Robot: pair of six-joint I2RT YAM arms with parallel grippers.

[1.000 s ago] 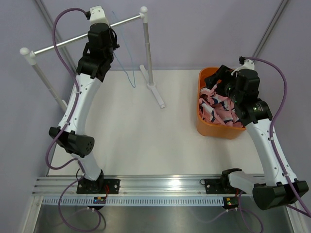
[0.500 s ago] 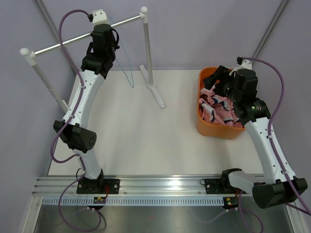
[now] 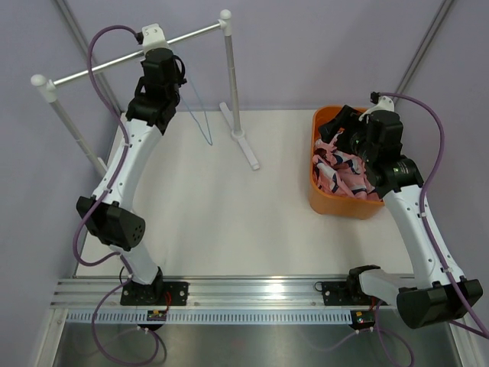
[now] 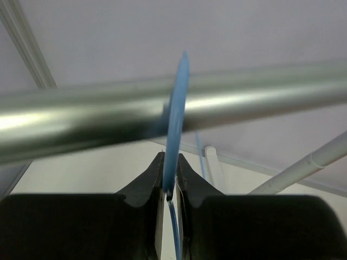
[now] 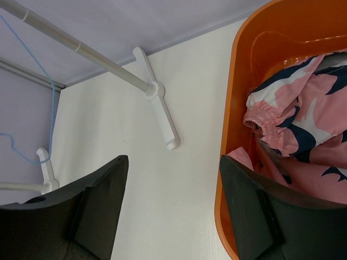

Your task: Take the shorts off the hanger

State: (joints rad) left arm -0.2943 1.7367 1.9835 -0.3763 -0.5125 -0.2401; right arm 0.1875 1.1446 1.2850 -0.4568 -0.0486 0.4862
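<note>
The light-blue wire hanger (image 3: 200,115) hangs bare at the silver clothes rail (image 3: 99,70), at the back left. My left gripper (image 3: 170,76) is shut on the hanger's wire just under the rail. In the left wrist view the wire (image 4: 176,124) runs up from between the fingertips of that gripper (image 4: 169,173) and crosses the rail (image 4: 260,92). The pink shorts (image 3: 344,172) with navy and white shapes lie crumpled in the orange basket (image 3: 315,191). My right gripper (image 3: 345,126) hovers open and empty over the basket's left rim, beside the shorts (image 5: 295,130).
The rail's white posts stand at the left (image 3: 72,126) and centre back (image 3: 231,76), with a white foot (image 5: 160,116) on the table. The basket's wall (image 5: 238,70) is under my right gripper (image 5: 173,162). The hanger also shows far left in the right wrist view (image 5: 52,108).
My left wrist has shifted a little lower in the top view, still shut on the hanger wire. My right gripper has stayed almost still above the basket.
</note>
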